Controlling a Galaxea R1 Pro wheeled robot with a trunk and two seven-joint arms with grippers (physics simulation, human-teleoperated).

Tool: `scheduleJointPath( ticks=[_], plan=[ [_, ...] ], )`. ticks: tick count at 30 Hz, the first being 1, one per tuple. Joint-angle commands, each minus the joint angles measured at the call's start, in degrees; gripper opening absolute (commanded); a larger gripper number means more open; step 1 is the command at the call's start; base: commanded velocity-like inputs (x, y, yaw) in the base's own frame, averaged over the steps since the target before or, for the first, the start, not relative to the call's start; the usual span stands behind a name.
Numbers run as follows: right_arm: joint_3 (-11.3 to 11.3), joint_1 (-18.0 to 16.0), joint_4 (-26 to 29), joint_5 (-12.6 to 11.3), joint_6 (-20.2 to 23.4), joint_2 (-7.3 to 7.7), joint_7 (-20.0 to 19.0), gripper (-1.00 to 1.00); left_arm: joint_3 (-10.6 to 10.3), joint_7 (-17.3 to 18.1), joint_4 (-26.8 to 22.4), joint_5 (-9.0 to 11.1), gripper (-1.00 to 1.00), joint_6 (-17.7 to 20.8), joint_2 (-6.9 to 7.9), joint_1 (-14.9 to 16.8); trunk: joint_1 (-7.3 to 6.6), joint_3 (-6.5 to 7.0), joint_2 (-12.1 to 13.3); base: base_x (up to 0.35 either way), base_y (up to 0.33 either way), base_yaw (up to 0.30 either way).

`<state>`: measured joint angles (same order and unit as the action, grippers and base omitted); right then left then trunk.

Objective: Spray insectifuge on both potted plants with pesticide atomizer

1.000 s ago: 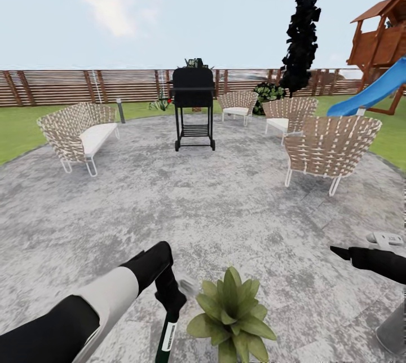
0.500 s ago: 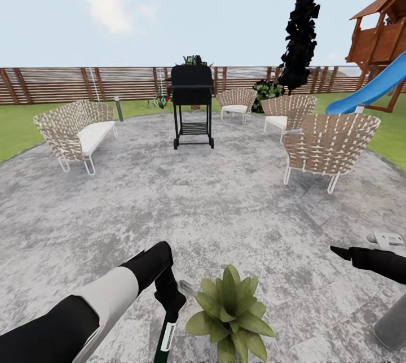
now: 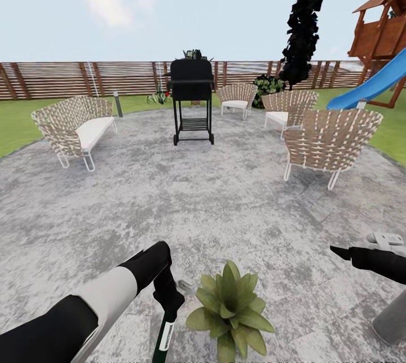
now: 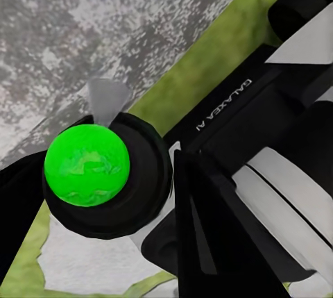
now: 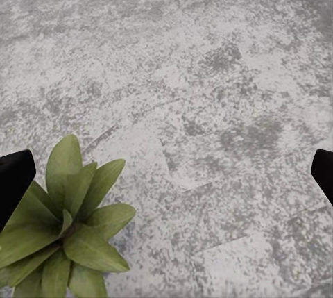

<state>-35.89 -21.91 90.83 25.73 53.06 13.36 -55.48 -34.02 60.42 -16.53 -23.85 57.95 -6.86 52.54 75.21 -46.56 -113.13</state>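
My left gripper (image 3: 168, 294) is shut on the pesticide atomizer (image 3: 164, 336). The dark bottle with its white label hangs below the fingers, and the whitish nozzle (image 3: 183, 283) points right toward a potted plant (image 3: 230, 311). That rosette of pointed green leaves stands on the grey patio just right of the bottle. In the left wrist view a round black end with a bright green centre (image 4: 87, 164) sits close to the camera. My right gripper (image 3: 341, 252) hovers open to the plant's right. In the right wrist view the plant (image 5: 66, 235) lies near one black fingertip (image 5: 14, 180).
A round grey paved patio (image 3: 203, 199) spreads ahead. On it stand a black grill (image 3: 193, 100), a wicker sofa (image 3: 76, 128) at the left and wicker chairs (image 3: 330, 143) at the right. A small spiky plant (image 3: 159, 96) grows by the slat fence (image 3: 56, 78). A slide (image 3: 372, 86) stands far right.
The whole picture has shifted a little, so the camera moved. Both arms, the atomizer and the near plant keep the same arrangement.
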Motion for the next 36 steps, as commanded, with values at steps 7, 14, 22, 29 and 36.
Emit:
scheduleJointPath(
  ticks=[7, 14, 22, 29, 36],
  plan=[
    [-0.06, -0.06, 0.05, 0.55, 0.20, 0.00, -0.59, 1.00, 0.01, 0.50, -0.08, -0.53, -1.00, 0.33, 0.00, 0.02, -0.01, -0.69, -0.03, 0.000, 0.000, 0.000],
    [-0.06, -0.06, 0.05, 0.55, 0.20, 0.00, -0.59, 1.00, 0.02, 0.41, -0.08, -0.50, -1.00, 0.32, 0.00, 0.02, -0.01, -1.31, -0.03, 0.000, 0.000, 0.000],
    [-0.06, -0.06, 0.05, 0.55, 0.20, 0.06, -0.59, 1.00, 0.20, 0.41, -0.15, -0.57, -1.00, 0.32, 0.10, 0.02, -0.01, -2.03, -0.03, 0.000, 0.000, 0.000],
    [-0.06, -0.06, 0.07, 0.55, 0.20, 0.09, -0.59, 1.00, 0.30, 0.37, -0.17, -0.58, -1.00, 0.33, 0.17, 0.02, -0.01, -2.65, -0.03, 0.000, 0.000, 0.000],
    [-0.06, -0.06, 0.06, 0.55, 0.20, 0.15, -0.59, 1.00, 0.35, 0.18, -0.23, -0.58, -1.00, 0.23, 0.40, 0.20, -0.01, -3.28, -0.03, 0.000, 0.000, 0.000]
  ],
)
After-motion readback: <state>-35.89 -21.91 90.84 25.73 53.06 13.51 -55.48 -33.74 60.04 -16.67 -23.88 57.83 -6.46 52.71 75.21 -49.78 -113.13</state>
